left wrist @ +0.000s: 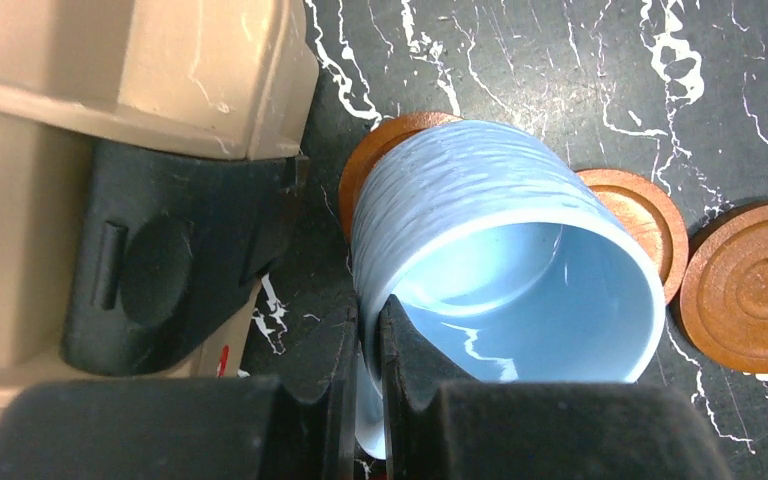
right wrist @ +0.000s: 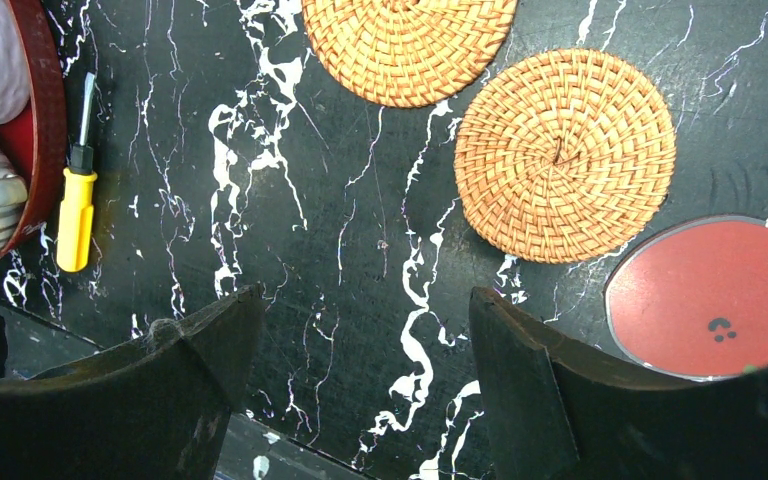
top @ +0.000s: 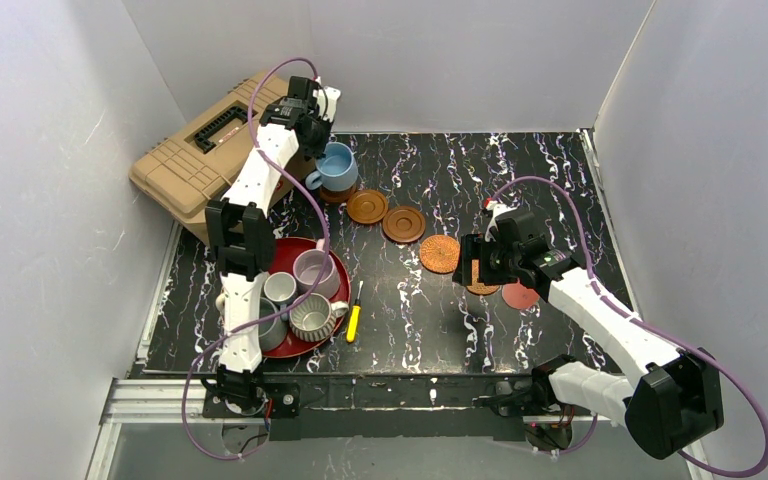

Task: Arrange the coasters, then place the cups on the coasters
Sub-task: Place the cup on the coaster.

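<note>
My left gripper (left wrist: 368,310) is shut on the rim of the light blue cup (left wrist: 505,270), one finger inside and one outside. The cup (top: 337,166) is over a dark brown wooden coaster (left wrist: 390,140); I cannot tell whether it rests on it. Two more wooden coasters (top: 367,207) (top: 403,224) continue the row to its right. Then come a woven coaster (top: 440,254), a second woven coaster (right wrist: 565,155) and the flat red coaster (right wrist: 710,295). My right gripper (right wrist: 365,300) hangs open over bare table near them. The mauve cup (top: 315,272), small pale grey cup (top: 280,288) and ribbed cup (top: 312,316) stand in the red tray (top: 300,347).
A tan toolbox (top: 200,160) lies at the far left, close beside the blue cup. A yellow-handled screwdriver (top: 354,322) lies just right of the tray. Another cup (top: 268,330) in the tray is partly hidden by my left arm.
</note>
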Robot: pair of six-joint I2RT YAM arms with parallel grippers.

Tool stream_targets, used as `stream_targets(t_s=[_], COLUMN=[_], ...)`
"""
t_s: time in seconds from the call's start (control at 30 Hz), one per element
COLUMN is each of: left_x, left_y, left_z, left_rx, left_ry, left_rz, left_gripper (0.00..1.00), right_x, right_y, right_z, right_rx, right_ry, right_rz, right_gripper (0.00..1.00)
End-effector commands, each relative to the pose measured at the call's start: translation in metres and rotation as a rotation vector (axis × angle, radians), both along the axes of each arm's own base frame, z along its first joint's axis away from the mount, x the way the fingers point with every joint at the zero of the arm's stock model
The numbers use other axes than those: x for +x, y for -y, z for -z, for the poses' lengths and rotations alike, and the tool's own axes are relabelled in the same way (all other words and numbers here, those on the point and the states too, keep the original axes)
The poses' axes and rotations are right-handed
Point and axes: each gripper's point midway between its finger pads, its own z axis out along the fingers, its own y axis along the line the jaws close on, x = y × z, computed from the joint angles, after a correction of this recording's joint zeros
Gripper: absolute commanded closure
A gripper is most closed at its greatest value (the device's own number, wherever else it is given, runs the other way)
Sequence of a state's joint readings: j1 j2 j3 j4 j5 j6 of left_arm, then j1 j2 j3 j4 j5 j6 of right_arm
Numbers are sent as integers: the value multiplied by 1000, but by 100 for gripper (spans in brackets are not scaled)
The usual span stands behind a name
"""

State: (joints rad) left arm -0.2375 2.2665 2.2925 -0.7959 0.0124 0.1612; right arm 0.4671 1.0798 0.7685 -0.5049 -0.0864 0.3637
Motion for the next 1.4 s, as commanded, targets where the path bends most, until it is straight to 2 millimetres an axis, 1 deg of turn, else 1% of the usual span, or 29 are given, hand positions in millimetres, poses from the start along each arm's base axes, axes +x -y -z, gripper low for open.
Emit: stream_targets(t_s=[0.0,0.4,0.57,0.8,0.9,1.07,1.37], left_x=[17,18,24,36,38,43,45], left_y=[3,-5,-6,-8,-7,-10,-12], left_z=[-38,-23,-18,-17,-13,-11,-4], left_rx=[-31,38,43,39,39,44,50], left_ry=[113,86,96,126,123,133,128], left_rz=[42,116,110,105,111,104,115], left_gripper=[100,100,100,100,100,100,100], right_x=[-1,0,0,-1,-1,-1,-2], right_y=[-4,-5,-6,-6,-6,-6,-7], right_z=[-1,1,1,2,2,1,2], right_rx=[19,21,23,23,24,28,33], right_ry=[8,-1,-4,-10,-13,-12,-21], right_rz=[-9,-10,-10,-8,-7,-5,-5], right_gripper=[16,16,16,16,16,16,16])
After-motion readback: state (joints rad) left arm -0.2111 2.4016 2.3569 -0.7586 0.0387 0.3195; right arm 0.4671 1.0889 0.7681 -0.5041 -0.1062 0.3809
